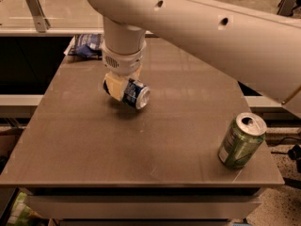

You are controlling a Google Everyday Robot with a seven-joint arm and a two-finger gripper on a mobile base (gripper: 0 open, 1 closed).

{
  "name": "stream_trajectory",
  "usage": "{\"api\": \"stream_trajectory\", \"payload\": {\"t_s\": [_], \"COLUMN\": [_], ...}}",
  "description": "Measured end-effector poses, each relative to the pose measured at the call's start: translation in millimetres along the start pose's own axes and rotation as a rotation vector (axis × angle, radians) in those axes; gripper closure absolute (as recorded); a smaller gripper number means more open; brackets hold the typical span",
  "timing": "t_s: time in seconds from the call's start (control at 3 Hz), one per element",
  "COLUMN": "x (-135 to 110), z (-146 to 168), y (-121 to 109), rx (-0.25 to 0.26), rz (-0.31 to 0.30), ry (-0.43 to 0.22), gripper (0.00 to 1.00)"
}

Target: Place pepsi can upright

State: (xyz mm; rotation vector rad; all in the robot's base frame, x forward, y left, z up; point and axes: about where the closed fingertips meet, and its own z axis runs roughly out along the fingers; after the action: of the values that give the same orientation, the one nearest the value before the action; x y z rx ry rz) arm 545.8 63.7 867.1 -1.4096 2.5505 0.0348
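Note:
The pepsi can [136, 93] is dark blue with a silver end. It lies on its side, tilted, with the silver end toward the front right, at the middle left of the brown table [141, 149]. My gripper [123, 87] hangs from the white arm straight above it and is shut on the can, its cream fingers [114, 85] around the can's back half. A shadow under the can shows it held slightly off the table top.
A green can [241, 141] with a silver top stands upright near the table's front right corner. A flat blue and white snack bag [85, 45] lies at the back left edge. The big white arm spans the upper right.

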Motion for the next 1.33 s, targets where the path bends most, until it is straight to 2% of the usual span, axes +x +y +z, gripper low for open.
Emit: {"api": "stream_trajectory", "payload": {"t_s": [1.33], "x": [-25.9], "z": [-62.5], "y": [-18.1], "rx": [0.007], "rz": [-0.048], "ry": [-0.294], "gripper": [1.00]}}
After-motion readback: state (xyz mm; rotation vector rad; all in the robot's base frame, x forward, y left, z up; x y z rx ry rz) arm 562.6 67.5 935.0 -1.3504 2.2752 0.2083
